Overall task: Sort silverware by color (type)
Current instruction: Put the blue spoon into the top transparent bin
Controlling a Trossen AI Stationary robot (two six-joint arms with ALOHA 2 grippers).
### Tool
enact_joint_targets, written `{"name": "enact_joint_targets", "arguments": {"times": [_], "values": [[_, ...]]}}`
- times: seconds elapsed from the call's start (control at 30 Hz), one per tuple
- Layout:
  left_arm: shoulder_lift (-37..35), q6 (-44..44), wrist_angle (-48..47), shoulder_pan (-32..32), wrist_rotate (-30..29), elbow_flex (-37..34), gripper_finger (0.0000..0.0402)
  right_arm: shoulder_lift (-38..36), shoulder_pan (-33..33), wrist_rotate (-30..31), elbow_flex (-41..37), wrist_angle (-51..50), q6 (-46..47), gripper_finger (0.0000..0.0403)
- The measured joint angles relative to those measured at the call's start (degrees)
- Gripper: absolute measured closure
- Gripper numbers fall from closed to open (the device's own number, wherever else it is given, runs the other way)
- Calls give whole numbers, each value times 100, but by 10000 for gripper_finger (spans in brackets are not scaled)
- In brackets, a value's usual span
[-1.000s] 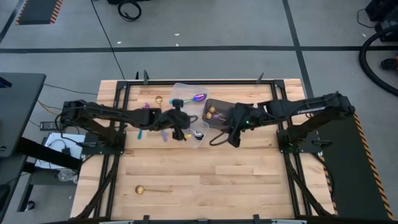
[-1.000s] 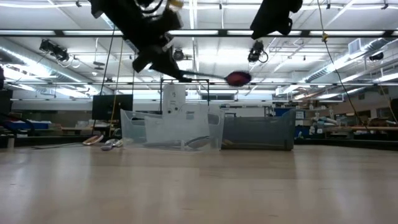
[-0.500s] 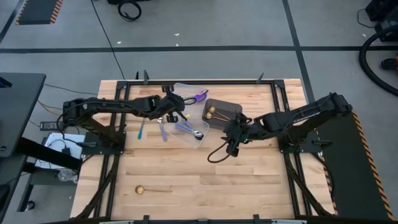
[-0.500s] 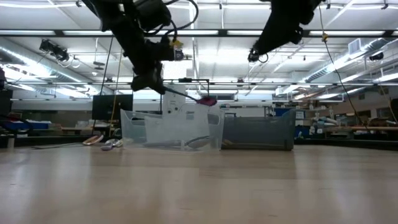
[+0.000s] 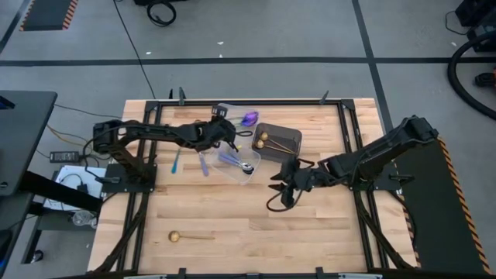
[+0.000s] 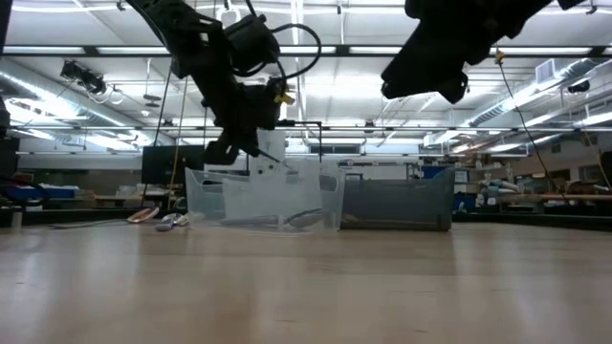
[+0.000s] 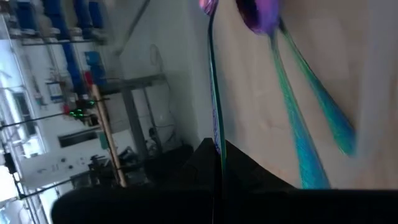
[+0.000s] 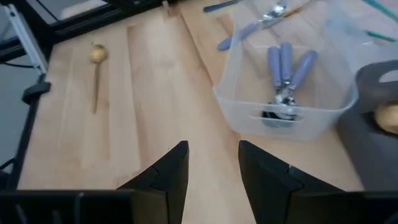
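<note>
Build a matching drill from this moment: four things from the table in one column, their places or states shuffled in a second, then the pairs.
Things:
1. gold spoon lying alone
2. lavender-handled spoons
3. left gripper
4. right gripper

Places or states:
A. inside the clear plastic tub
B. open, empty, above bare wood
C. on the bare table near its front edge
D. shut on a teal-handled spoon

Pairs: 1-C, 2-A, 3-D, 4-B
</note>
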Motion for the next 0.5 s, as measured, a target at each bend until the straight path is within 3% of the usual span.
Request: {"name": "enact_joint_targets", "arguments": {"times": [0.23, 0.5], "values": [[58, 334, 162, 109, -28, -9, 390, 19, 130, 46, -420, 835, 157, 256], [193, 1231, 457, 287, 61, -9, 390, 17, 468, 896, -1140, 2286, 129, 265]]}}
